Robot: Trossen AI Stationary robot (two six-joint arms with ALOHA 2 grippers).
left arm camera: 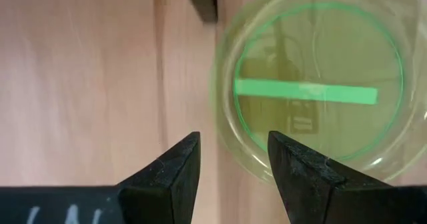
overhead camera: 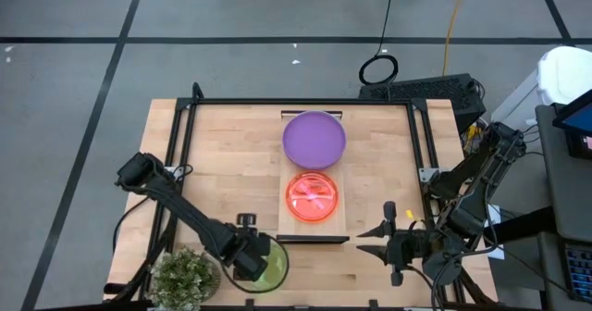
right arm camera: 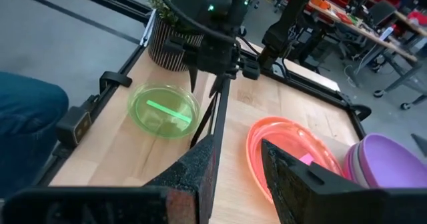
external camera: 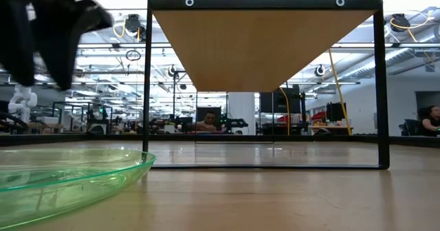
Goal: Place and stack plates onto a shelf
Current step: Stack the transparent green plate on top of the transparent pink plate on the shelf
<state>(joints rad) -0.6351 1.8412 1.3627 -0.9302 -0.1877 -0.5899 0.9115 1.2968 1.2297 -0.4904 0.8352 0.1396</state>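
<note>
Tabletop's green plate arm-covered

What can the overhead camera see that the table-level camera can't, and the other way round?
Only the overhead view shows the purple plate and the orange plate lying on the shelf, the potted plant, and the right hand waiting nearby. Only the table-level view shows the shelf's underside and the room behind, with a seated person. Both show the left hand above the green plate, and the shelf.
</note>
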